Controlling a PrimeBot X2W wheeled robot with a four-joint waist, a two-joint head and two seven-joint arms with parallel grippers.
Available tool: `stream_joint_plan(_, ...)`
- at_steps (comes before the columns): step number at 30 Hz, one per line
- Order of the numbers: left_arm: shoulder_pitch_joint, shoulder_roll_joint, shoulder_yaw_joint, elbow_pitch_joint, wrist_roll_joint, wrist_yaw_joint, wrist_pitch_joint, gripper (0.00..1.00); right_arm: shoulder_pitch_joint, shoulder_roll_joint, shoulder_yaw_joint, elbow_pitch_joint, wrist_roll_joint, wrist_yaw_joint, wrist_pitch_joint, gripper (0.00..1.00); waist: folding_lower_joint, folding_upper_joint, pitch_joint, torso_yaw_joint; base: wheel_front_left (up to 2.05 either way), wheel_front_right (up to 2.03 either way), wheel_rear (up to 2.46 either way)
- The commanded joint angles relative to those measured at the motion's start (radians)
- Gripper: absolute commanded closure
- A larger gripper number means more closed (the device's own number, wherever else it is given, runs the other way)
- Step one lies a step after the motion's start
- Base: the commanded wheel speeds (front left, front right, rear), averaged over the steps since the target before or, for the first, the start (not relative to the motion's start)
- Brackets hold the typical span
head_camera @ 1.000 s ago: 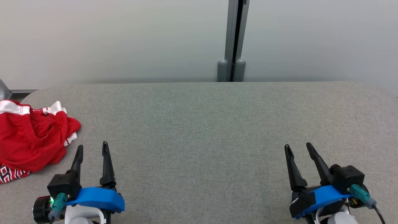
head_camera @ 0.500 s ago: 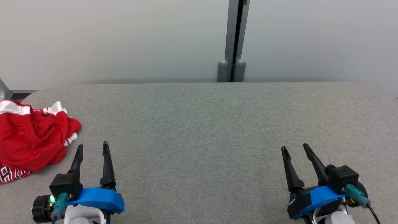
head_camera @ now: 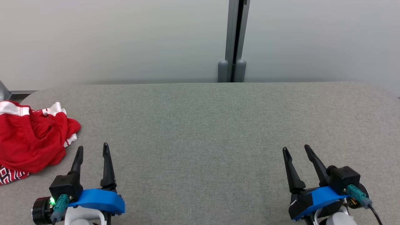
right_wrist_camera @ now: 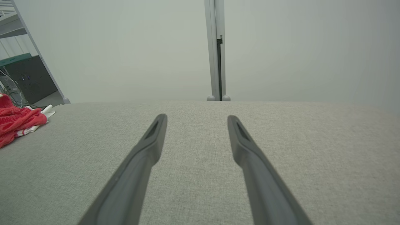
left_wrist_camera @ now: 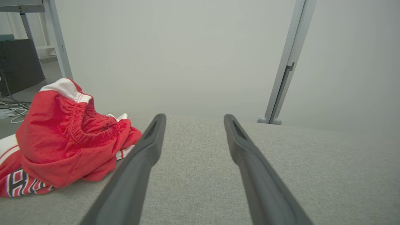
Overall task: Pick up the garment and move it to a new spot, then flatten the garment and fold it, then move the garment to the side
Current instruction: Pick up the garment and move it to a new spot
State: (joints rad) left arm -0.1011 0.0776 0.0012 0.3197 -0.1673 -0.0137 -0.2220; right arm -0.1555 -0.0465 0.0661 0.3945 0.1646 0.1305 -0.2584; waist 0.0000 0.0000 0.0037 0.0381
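Observation:
A crumpled red garment (head_camera: pixel 29 140) with white trim lies at the far left edge of the grey fabric table (head_camera: pixel 200 131); it also shows as a red heap (left_wrist_camera: pixel 65 140) in the left wrist view and at the left edge (right_wrist_camera: pixel 17 123) of the right wrist view. My left gripper (head_camera: pixel 92 149) stands open just right of the garment, apart from it, nothing between its fingers (left_wrist_camera: pixel 147 147). My right gripper (head_camera: pixel 296 149) is open too, near the table's front right, with its fingers (right_wrist_camera: pixel 240 140) over bare fabric.
A pale wall with a grey vertical post (head_camera: pixel 236 40) runs behind the table's rounded far edge. Beyond the table's left end are a dark cabinet (left_wrist_camera: pixel 18 65), a metal frame leg (left_wrist_camera: pixel 57 40) and cables on the floor.
My right gripper has barely moved. The left arm and the garment have stayed where they were.

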Motion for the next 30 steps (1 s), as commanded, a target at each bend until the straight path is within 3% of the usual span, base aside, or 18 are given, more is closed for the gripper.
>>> stream_joint_plan(1, 0.006, 0.004, 0.0, -0.005, -0.002, 0.003, 0.0, 0.0, -0.008, -0.007, -0.001, -0.001, 0.004, 0.0, -0.005, 0.0, 0.0, 0.0, 0.001, 0.001, 0.0, 0.0, 0.0)
stream_joint_plan(13, -0.009, 0.025, 0.006, -0.005, -0.014, 0.009, -0.015, 0.0, -0.004, -0.007, 0.006, 0.001, 0.022, 0.0, -0.007, 0.0, 0.0, 0.0, 0.002, 0.062, 0.0, 0.0, 0.0)
stream_joint_plan(30, -0.003, 0.066, 0.026, 0.006, -0.019, 0.037, -0.024, 0.0, 0.003, -0.007, 0.009, 0.007, 0.026, 0.0, -0.007, 0.0, 0.0, 0.0, 0.009, 0.266, 0.0, 0.0, 0.0)
